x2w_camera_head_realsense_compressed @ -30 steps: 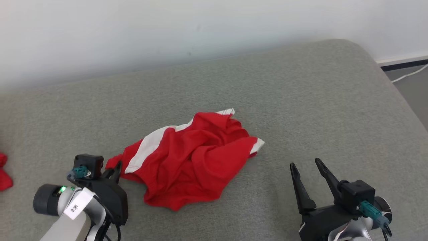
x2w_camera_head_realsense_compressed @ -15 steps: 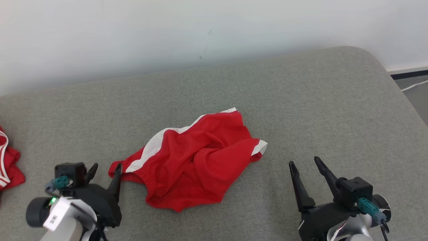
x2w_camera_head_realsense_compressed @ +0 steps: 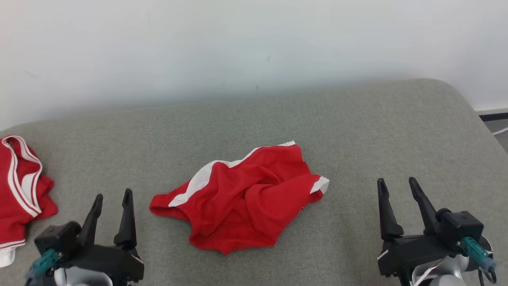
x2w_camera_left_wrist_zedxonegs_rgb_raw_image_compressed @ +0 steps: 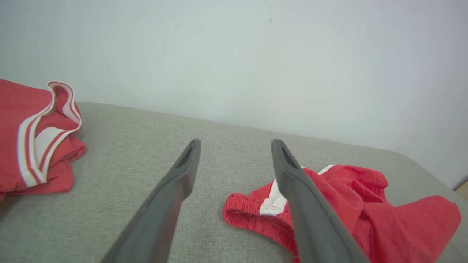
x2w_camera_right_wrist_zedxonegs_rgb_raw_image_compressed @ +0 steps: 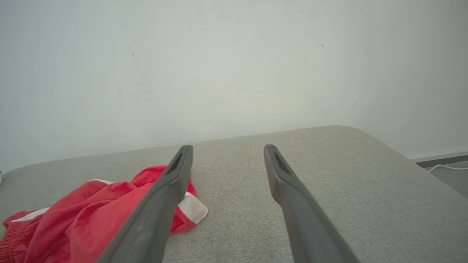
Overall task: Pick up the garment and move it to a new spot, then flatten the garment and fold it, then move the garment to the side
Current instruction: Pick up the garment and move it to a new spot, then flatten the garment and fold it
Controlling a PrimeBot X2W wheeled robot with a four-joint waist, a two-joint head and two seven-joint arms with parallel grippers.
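My left gripper (x2w_camera_head_realsense_compressed: 113,193) stood with its two long dark fingers spread wide and nothing between them, pointing across the grey woven-fabric cushion (x2w_camera_head_realsense_compressed: 357,131). The crumpled red cloth garment with white side stripes (x2w_camera_head_realsense_compressed: 246,198) lay in a heap on that cushion. It was just to the right of my left gripper and a little farther forward, not touching it. In the left wrist view its gathered red waistband edge sat close beside my right-hand finger, partly hidden behind it. My right gripper (x2w_camera_head_realsense_compressed: 397,180) was likewise spread open and empty, with the garment off to its left, its white-tipped corner the nearest part. A second red garment with white trim (x2w_camera_head_realsense_compressed: 20,186) lay bunched at the cushion's left end, left of my left gripper. A plain white wall (x2w_camera_head_realsense_compressed: 238,47) rose behind the cushion.
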